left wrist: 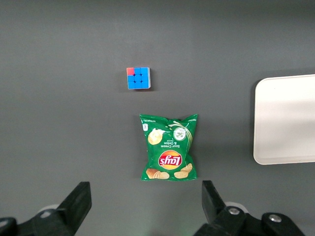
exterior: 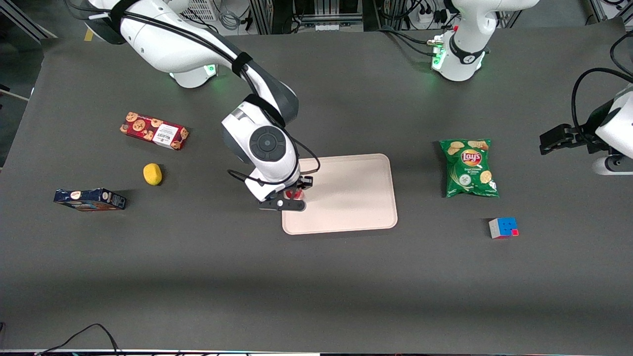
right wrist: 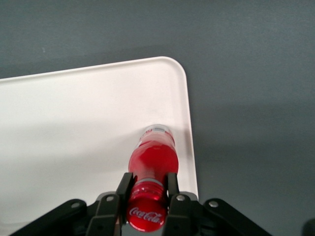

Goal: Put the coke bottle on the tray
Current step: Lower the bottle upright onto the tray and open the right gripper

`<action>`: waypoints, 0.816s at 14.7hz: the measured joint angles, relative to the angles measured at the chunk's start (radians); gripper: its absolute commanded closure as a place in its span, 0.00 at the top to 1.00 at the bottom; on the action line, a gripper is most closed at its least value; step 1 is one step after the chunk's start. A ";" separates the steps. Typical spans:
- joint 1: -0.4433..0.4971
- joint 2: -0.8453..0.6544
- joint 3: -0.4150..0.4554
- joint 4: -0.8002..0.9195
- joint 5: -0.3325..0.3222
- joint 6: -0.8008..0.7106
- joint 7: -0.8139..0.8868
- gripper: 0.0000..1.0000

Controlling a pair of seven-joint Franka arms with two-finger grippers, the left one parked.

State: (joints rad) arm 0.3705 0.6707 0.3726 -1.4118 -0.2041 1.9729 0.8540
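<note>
Holding the coke bottle (right wrist: pixel 151 162) by its neck, gripper (right wrist: pixel 146 192) fingers closed, base on the tray (right wrist: pixel 74 128) near its rim. Placement stage; next: release, lift clear.

Claw (exterior: pixel 292 199) over tray (exterior: pixel 356 198) edge, red coke bottle (exterior: pixel 295 195) partly visible beneath, lemon (exterior: pixel 152 174) well apart.

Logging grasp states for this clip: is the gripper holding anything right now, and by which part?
Yes. The gripper is shut on the coke bottle, its fingers clamping the neck just below the red cap, with the bottle's base over the tray near its edge.
</note>
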 measured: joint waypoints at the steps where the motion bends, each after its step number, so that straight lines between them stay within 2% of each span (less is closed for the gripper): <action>1: 0.005 0.000 0.000 0.002 0.000 0.000 0.000 0.60; 2: 0.009 0.000 0.000 0.002 0.000 0.002 0.001 1.00; 7: 0.012 0.003 0.000 0.001 -0.038 0.029 0.046 1.00; 12: -0.011 -0.040 -0.003 0.034 -0.037 0.019 0.057 1.00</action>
State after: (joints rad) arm 0.3598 0.6310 0.3698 -1.3779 -0.2410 1.9923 0.9110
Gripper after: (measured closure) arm 0.000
